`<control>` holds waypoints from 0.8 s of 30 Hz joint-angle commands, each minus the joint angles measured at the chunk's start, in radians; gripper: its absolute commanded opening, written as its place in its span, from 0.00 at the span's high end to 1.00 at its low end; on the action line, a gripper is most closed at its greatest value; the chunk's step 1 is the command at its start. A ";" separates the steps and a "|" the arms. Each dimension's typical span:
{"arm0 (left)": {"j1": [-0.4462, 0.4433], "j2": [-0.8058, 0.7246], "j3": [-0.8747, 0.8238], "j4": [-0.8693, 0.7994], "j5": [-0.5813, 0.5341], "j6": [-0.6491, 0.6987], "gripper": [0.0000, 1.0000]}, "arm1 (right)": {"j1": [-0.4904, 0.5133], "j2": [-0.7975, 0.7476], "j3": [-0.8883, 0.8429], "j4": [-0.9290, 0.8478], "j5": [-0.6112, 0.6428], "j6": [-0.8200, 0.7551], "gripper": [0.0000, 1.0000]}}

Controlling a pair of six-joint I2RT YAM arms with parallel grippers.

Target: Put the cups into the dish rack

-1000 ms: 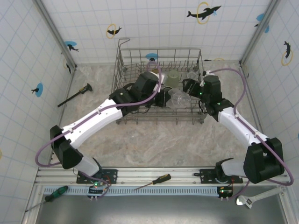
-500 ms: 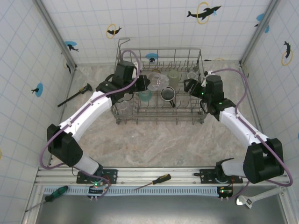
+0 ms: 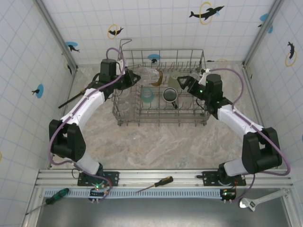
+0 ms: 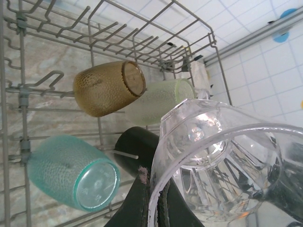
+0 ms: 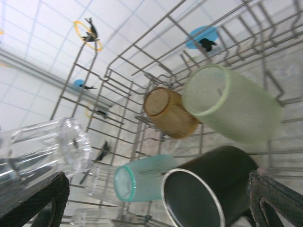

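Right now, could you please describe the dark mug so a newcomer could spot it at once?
Find the grey wire dish rack at the far middle of the table. Near its centre, right of the teal cup, sits the mug. It alone is opaque black; its neighbours are translucent.

One mug (image 3: 170, 95), three tinted tumblers (image 4: 109, 87), at least two clear tumblers (image 4: 213, 161).

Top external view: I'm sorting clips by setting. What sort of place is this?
Probably a lab test cell, not a kitchen: grid-panel walls with dolphin stickers, a dish rack on a marble-look table, screwdrivers by the mounting rail.
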State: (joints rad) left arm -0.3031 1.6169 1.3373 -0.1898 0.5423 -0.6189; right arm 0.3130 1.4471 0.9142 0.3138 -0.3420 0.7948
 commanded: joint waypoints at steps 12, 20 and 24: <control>0.063 0.095 0.030 0.285 0.297 -0.195 1.00 | 0.049 0.163 0.089 0.355 -0.180 0.203 0.00; 0.070 0.107 0.014 0.346 0.331 -0.248 1.00 | 0.073 0.255 0.150 0.500 -0.205 0.324 0.00; 0.070 0.107 -0.014 0.412 0.349 -0.308 1.00 | 0.085 0.295 0.177 0.529 -0.203 0.372 0.00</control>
State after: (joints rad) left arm -0.2409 1.7222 1.3304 0.1139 0.8387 -0.8673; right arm 0.3874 1.7157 1.0435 0.7479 -0.5308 1.1084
